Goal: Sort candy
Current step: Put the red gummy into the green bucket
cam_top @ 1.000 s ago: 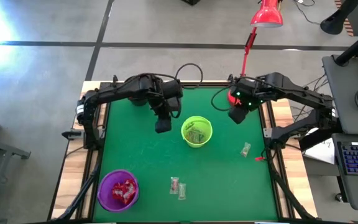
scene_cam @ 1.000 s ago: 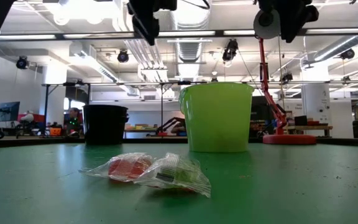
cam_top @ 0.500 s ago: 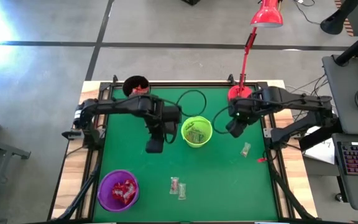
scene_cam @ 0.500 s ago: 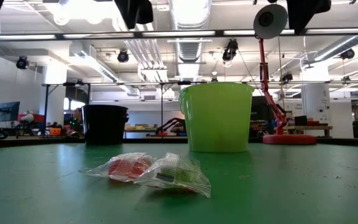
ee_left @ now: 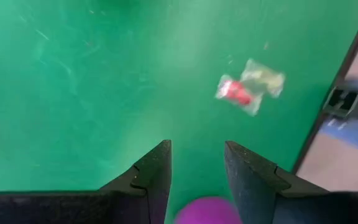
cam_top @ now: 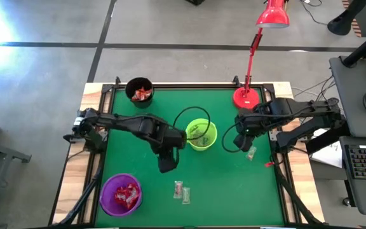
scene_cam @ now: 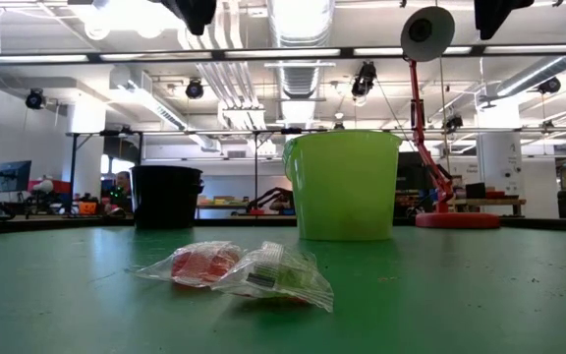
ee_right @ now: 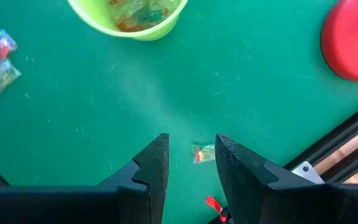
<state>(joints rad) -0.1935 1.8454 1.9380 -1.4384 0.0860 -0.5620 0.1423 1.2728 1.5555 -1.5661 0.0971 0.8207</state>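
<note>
Both arms have swung down the table, and now the left gripper (cam_top: 166, 166), fingers apart, should move over to the two small clear-wrapped candies (cam_top: 182, 191) nearby, while the right gripper (cam_top: 243, 147), fingers apart, hangs over the lone candy (cam_top: 251, 152).

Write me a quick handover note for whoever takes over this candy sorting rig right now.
Left gripper: open and empty, hanging over the mat between the green cup and the purple cup, facing the pair of loose candies.
Right gripper: open and empty, right above a single loose candy near the mat's right edge.
Done: there is candy in the green cup, the purple cup and the black cup.
Left: three candies lie loose on the mat: the pair and the single one.
</note>
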